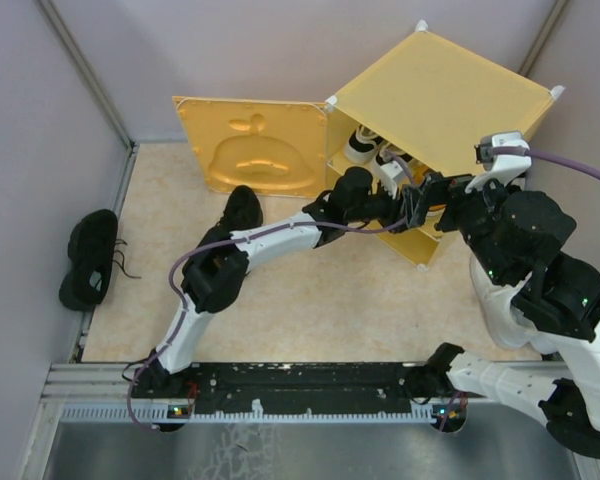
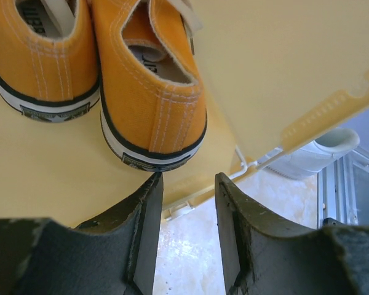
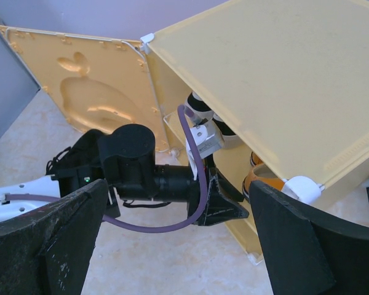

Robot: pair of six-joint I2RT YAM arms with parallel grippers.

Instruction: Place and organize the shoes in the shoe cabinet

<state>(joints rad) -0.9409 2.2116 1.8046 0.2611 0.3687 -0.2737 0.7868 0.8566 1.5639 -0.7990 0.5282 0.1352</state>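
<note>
The yellow shoe cabinet stands at the back right with its fruit-embossed door swung open to the left. Two orange sneakers sit on its upper shelf, heels toward my left gripper. That gripper is open and empty, and its left fingertip is right at one heel. Black-and-white sneakers sit on the upper shelf. My right gripper is wide open and empty, and hovers over the left gripper in front of the cabinet. One black sneaker lies by the door. A black shoe lies at the far left.
Grey walls close in the mat on the left, back and right. The left arm's purple cable loops over the floor. A white ribbed object shows past the cabinet's edge. The metal rail runs along the near edge.
</note>
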